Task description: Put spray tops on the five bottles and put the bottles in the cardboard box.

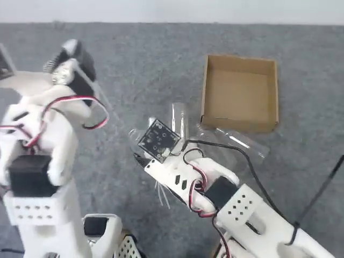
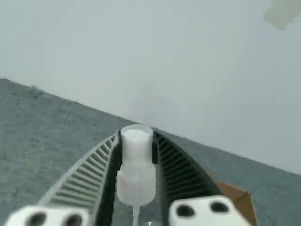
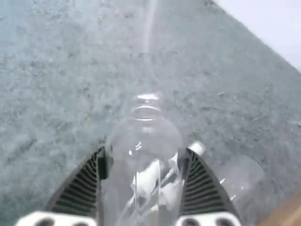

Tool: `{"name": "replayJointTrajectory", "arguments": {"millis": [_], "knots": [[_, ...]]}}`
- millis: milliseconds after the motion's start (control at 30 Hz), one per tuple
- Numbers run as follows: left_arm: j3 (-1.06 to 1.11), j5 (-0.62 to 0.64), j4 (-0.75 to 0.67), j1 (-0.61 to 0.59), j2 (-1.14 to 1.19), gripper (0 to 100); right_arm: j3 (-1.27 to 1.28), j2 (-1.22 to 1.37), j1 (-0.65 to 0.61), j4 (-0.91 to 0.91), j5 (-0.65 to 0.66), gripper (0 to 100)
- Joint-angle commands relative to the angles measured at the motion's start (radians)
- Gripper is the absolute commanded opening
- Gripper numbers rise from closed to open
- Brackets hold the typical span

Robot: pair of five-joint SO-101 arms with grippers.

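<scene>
L fingers (image 2: 94,174) pinch spray top (image 2: 136,165); R fingers (image 3: 80,188), bottle (image 3: 143,155)

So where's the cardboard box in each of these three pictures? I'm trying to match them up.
High view: the cardboard box sits open toward the far side of the grey table.
Left wrist view: one brown corner of it pokes out beside the pincer gripping the spray top.
Right wrist view: a brown sliver at the frame's edge, likely the box, past the clear bottle.
Shared landmark: the grey table.
</scene>
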Motion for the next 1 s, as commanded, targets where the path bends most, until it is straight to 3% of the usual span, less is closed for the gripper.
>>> {"name": "replayJointTrajectory", "arguments": {"millis": [0,433,633,800,967], "knots": [[0.042,0.011,-0.032,0.075,-0.023,1,-0.005,-0.053,-0.01,-0.025,-0.014,0.6],[0.228,0.008,-0.023,0.086,-0.023,1,0.003,-0.056,0.008,-0.015,-0.006,0.6],[0.283,-0.114,0.003,0.086,-0.075,1,0.052,-0.056,0.022,-0.031,-0.008,0.6],[0.377,-0.166,-0.002,0.087,-0.242,1,0.092,-0.056,0.038,-0.183,-0.018,0.6],[0.479,-0.203,-0.003,0.189,-0.336,1,0.135,-0.056,0.05,-0.312,-0.16,0.6]]}}
